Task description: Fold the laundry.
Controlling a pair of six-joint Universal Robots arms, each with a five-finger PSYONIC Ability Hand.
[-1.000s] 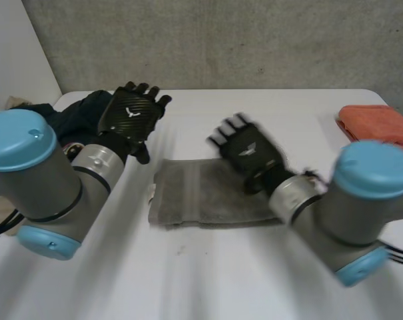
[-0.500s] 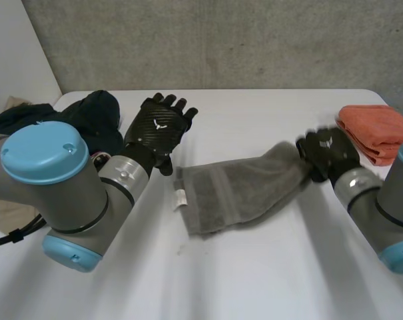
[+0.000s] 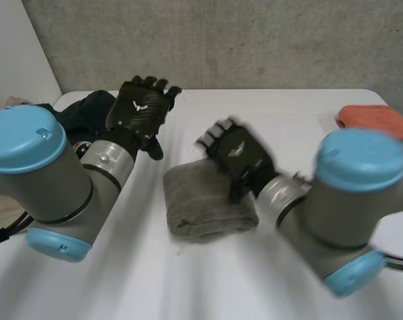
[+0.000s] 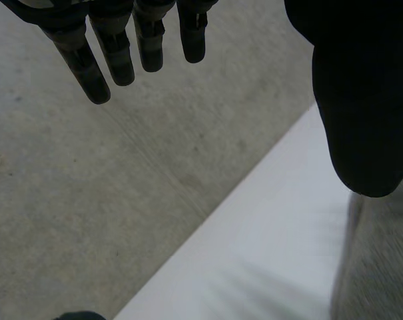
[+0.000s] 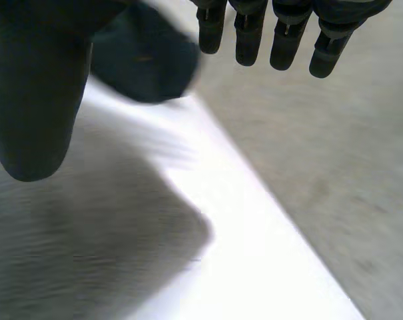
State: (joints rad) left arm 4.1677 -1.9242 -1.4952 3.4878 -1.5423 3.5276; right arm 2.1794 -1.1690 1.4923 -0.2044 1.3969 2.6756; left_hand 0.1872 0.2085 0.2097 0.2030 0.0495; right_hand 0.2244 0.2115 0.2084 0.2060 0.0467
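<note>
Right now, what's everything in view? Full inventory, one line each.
towel: 1, grey, folded into a bundle at the middle of the table
cloth: 1, orange, at the table's far right edge
clothes pile: 1, dark, at the table's far left, beside the left hand
table: 1, white, under everything
wall: 1, grey concrete, behind the table
left arm: 1, grey with light-blue caps, at the left
right arm: 1, grey with light-blue caps, at the right
left hand: 1, black, fingers straight, raised near the clothes pile, holding nothing
right hand: 1, black, fingers straight, over the towel's far edge
</note>
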